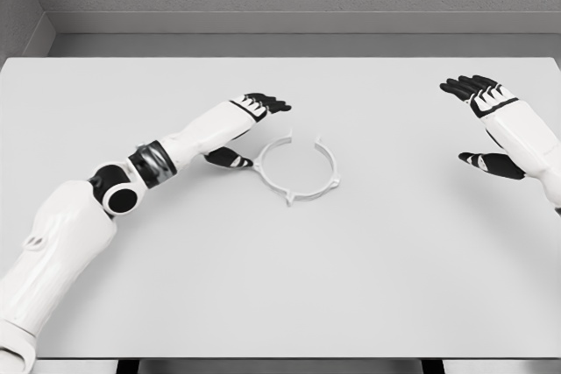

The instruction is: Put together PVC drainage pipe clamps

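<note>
White clamp ring (297, 169) lies flat mid-table (280, 304), gap facing away, just right of the left hand (248, 129), fingers spread and holding nothing, thumb nearly touching its rim; right hand (486, 124), also open and empty, sits well apart.

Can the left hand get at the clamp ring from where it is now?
Probably yes. The left hand sits open right beside the clamp ring, thumb near its left edge, with nothing between them on the table.

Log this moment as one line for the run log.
left hand: open, beside clamp ring, contact unclear | right hand: open, far right, holds nothing | ring: flat on table
</note>
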Controlling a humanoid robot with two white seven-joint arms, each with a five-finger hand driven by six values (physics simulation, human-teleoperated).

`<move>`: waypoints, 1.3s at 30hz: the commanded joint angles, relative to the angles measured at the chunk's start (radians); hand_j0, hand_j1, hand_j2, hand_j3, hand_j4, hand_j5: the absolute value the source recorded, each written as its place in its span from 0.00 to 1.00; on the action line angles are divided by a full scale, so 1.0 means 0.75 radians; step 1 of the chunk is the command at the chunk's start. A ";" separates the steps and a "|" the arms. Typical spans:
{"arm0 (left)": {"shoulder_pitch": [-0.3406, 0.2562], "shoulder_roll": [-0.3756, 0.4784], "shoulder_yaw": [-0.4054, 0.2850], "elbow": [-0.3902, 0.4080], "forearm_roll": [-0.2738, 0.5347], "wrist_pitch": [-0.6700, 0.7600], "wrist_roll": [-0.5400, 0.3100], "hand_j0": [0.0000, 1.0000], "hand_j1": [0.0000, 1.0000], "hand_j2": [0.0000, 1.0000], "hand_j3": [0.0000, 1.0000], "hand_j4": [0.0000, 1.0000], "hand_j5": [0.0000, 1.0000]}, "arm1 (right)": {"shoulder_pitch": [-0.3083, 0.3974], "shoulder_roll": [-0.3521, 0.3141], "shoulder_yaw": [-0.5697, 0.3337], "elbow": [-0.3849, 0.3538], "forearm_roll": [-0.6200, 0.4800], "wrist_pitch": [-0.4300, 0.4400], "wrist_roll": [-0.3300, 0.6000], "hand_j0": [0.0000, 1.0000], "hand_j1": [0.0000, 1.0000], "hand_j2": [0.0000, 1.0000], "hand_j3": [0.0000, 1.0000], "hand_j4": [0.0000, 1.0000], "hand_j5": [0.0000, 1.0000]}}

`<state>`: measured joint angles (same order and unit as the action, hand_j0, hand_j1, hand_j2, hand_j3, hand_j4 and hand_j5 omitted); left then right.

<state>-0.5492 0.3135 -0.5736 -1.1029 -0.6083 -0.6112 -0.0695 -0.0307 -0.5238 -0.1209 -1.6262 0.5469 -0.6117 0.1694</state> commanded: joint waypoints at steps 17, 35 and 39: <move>0.006 -0.056 0.008 -0.002 0.009 0.000 0.001 1.00 1.00 1.00 1.00 1.00 1.00 | -0.006 -0.001 0.006 0.004 -0.009 0.001 0.001 1.00 1.00 1.00 1.00 1.00 1.00; 0.006 -0.076 0.020 -0.008 0.013 0.000 0.001 1.00 1.00 1.00 1.00 1.00 1.00 | -0.006 -0.001 0.006 0.002 -0.009 0.001 0.001 1.00 1.00 1.00 1.00 1.00 1.00; -0.004 -0.046 0.127 0.004 0.026 0.000 0.003 1.00 1.00 1.00 1.00 1.00 1.00 | -0.006 -0.001 0.008 0.002 -0.009 0.001 0.001 1.00 1.00 1.00 1.00 1.00 1.00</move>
<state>-0.5522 0.2697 -0.5122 -1.1021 -0.5996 -0.6112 -0.0692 -0.0353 -0.5238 -0.1154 -1.6241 0.5466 -0.6118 0.1708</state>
